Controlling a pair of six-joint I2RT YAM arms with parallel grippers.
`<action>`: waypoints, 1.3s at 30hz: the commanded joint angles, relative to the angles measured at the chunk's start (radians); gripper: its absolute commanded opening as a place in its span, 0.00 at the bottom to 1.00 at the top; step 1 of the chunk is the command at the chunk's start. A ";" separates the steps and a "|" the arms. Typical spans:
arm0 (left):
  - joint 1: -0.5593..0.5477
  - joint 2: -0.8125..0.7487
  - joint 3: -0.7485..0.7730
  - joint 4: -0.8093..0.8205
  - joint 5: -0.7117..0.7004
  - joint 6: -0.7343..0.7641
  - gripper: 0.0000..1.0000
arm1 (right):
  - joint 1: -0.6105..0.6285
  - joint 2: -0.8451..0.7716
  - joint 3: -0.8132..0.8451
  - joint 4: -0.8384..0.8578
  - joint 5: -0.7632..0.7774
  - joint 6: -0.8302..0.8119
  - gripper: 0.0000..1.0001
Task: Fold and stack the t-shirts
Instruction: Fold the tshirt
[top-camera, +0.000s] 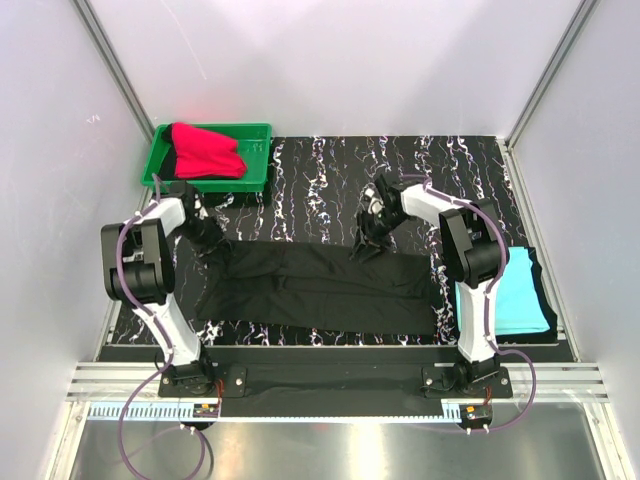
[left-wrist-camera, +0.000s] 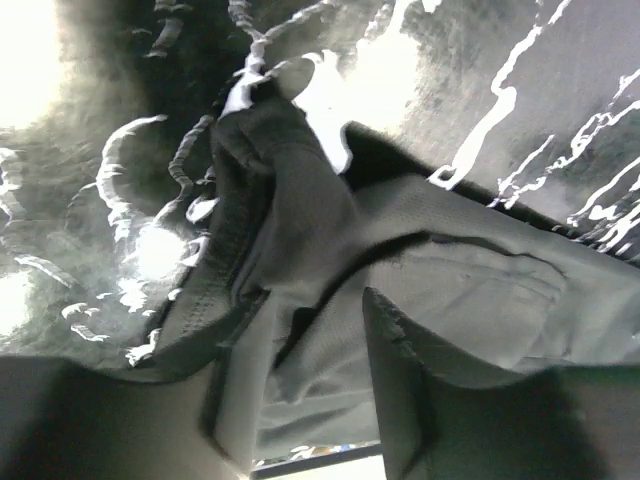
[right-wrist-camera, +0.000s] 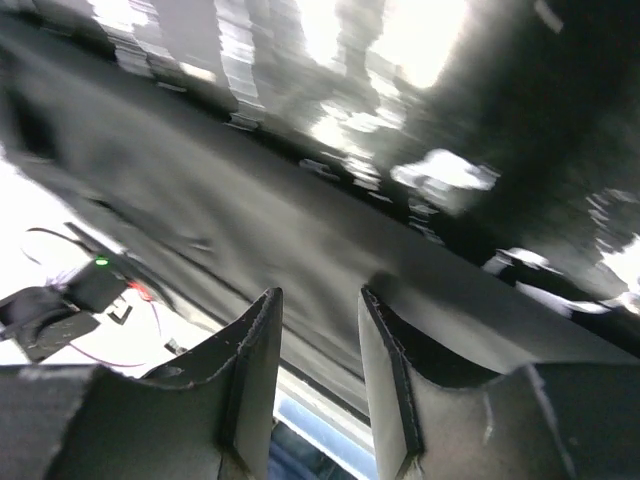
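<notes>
Across the near half of the tabletop (top-camera: 320, 170) the black t-shirt (top-camera: 320, 290) lies spread out, long axis running from the left edge to the right edge; can't tell which end has the collar. The left gripper (top-camera: 208, 235) is open over a bunch of cloth at the shirt's far left corner. The right gripper (top-camera: 370, 240) sits at the far hem near the middle, fingers (right-wrist-camera: 390, 380) narrowly apart, and I honestly can't tell if it's pinching anything. The turquoise t-shirt (top-camera: 510, 290) lies folded by the right edge. The red t-shirt (top-camera: 205, 150) is in the green tray (top-camera: 262, 160) at the far left corner.
</notes>
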 joint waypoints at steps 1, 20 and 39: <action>-0.003 -0.059 -0.001 0.006 -0.040 0.023 0.52 | -0.007 -0.064 -0.026 -0.020 0.055 -0.030 0.43; -0.106 -0.237 -0.010 0.015 0.023 -0.025 0.47 | 0.214 0.204 0.494 0.055 -0.138 0.209 0.38; -0.202 -0.450 -0.257 0.034 0.112 -0.124 0.41 | 0.323 0.285 0.456 0.087 -0.097 0.299 0.12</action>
